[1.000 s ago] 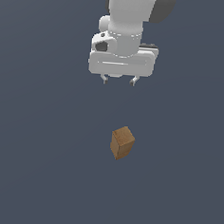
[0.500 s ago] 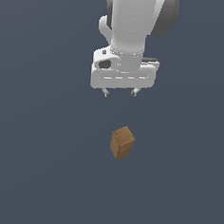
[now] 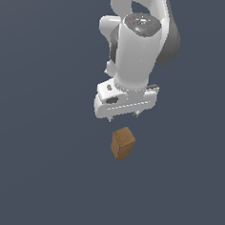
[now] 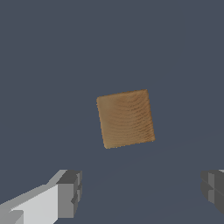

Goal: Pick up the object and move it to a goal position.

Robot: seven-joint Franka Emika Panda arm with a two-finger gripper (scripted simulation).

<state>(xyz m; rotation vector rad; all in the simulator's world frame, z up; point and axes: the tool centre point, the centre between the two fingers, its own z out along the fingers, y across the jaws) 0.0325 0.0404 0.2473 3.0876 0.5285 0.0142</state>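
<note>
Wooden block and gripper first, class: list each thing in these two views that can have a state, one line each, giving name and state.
Wooden block: standing upright on the surface, not gripped, nothing touching it.
Gripper: open, fingers spread wide, hanging above the block and empty.
Fingers: apart, with the block seen beyond the gap between them in the wrist view.

White arm (image 3: 139,45) came down from top of exterior view, wrist pointed straight down. Gripper (image 3: 123,116) hung at its lower end, wide white body tilted slightly, higher toward exterior view's right. Two short dark fingertips (image 3: 136,115) showed below body. In wrist view, fingers (image 4: 69,192) stood far apart, jaws spread wide, nothing between them, nothing touched.
</note>
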